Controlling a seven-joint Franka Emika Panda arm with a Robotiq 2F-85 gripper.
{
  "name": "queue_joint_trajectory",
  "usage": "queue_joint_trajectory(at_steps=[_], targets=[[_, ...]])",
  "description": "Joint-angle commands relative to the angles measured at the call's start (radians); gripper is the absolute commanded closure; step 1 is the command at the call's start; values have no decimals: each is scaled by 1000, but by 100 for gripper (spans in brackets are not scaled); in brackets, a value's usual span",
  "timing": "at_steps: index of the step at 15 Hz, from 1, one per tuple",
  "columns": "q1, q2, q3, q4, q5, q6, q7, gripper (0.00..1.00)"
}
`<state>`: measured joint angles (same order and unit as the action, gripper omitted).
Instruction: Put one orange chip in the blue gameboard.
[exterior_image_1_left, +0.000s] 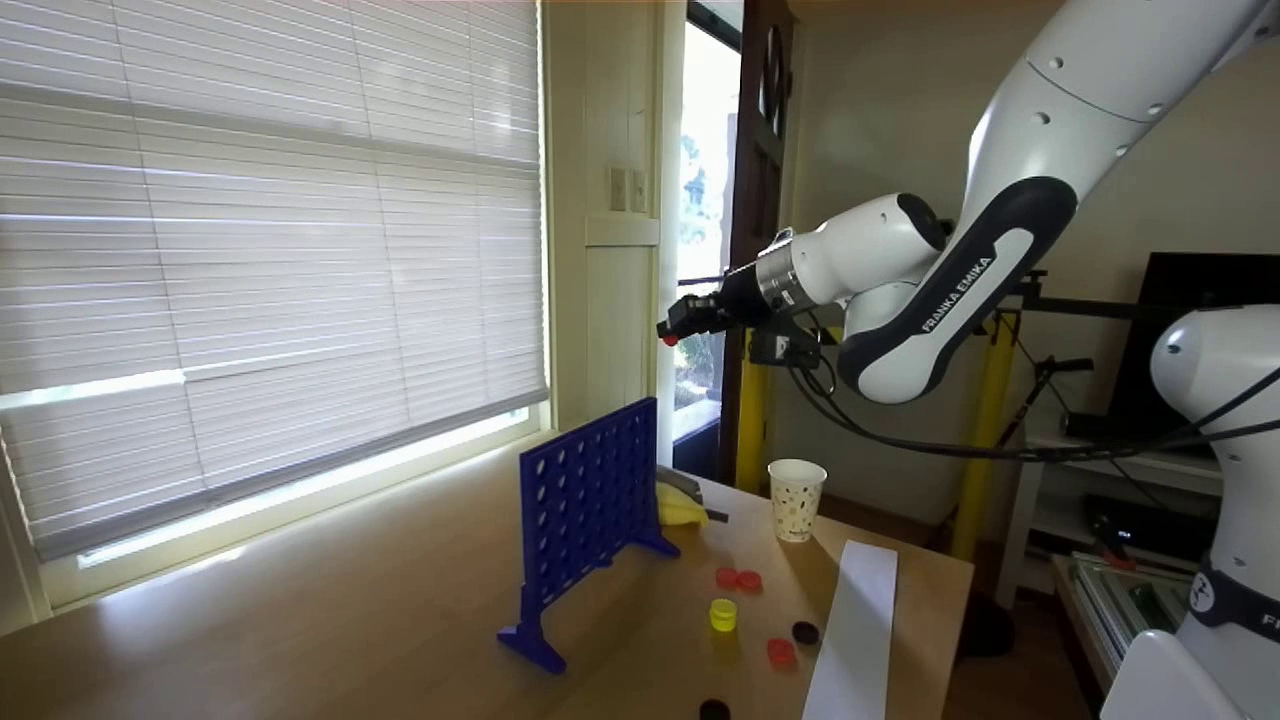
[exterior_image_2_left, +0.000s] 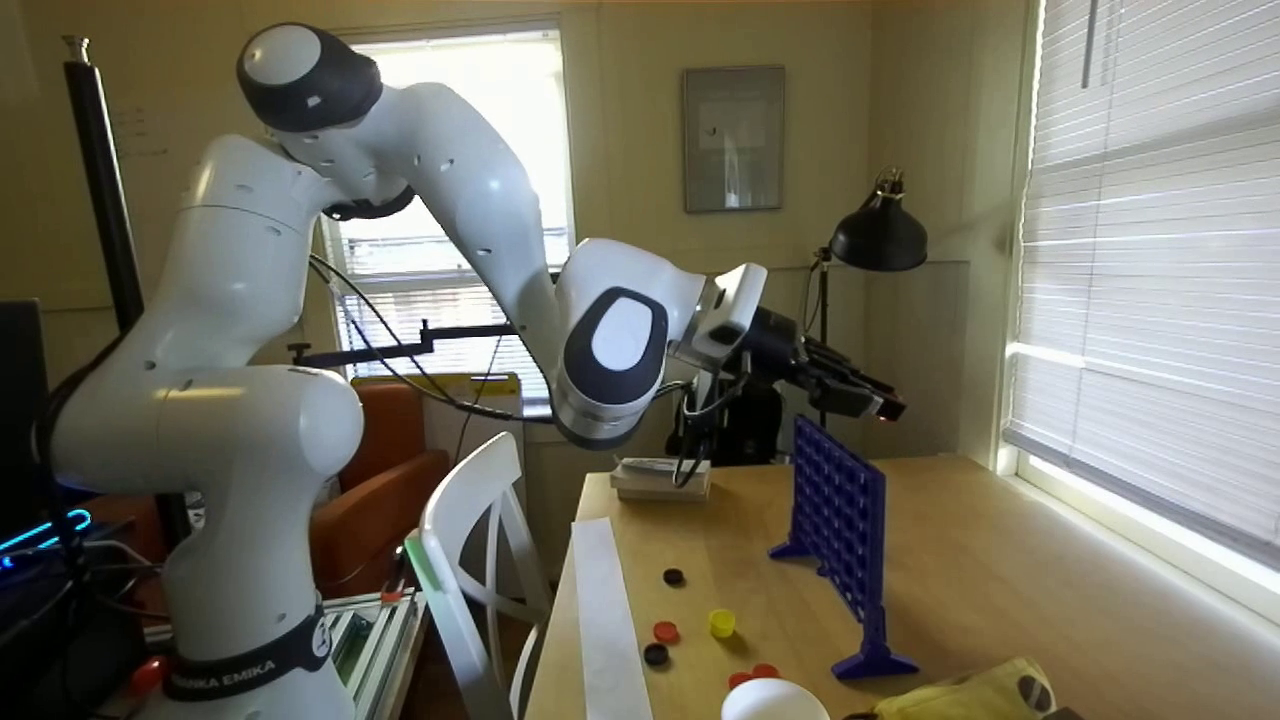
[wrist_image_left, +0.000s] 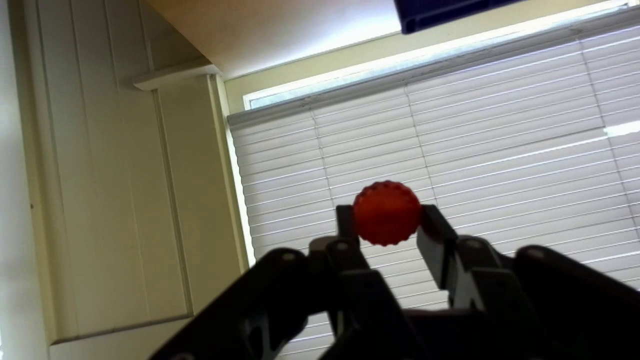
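Note:
My gripper (wrist_image_left: 387, 220) is shut on a red disc (wrist_image_left: 387, 207) with a ridged edge, held between the fingertips. In both exterior views the gripper (exterior_image_1_left: 668, 330) (exterior_image_2_left: 888, 404) is in the air, higher than the blue gameboard (exterior_image_1_left: 590, 500) and apart from it. The gameboard (exterior_image_2_left: 840, 520) stands upright on its two feet on the table. One corner of the gameboard (wrist_image_left: 450, 12) shows at the top of the wrist view. I cannot make out a flat orange-yellow chip; a yellow stack-like piece (exterior_image_1_left: 723, 615) (exterior_image_2_left: 722, 624) stands on the table beside the gameboard.
Red discs (exterior_image_1_left: 738, 579) (exterior_image_1_left: 781, 653) and black discs (exterior_image_1_left: 805, 632) (exterior_image_1_left: 714, 710) lie on the table. A paper cup (exterior_image_1_left: 797, 505), a yellow bag (exterior_image_1_left: 680, 507) and a white strip (exterior_image_1_left: 855, 630) are there too. Window blinds (wrist_image_left: 450, 150) face the gripper.

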<state>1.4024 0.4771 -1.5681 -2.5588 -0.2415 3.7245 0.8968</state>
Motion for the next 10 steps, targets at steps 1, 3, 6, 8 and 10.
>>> queue_joint_trajectory(at_steps=[1,3,6,8,10], targets=[[-10,-105,61,-11,163,-13,-208,65],[-18,-124,61,-11,163,-14,-223,65],[-13,-130,76,-18,205,6,-260,90],[-1,-32,52,-22,134,51,-157,90],[-21,-116,152,-36,329,75,-386,90]])
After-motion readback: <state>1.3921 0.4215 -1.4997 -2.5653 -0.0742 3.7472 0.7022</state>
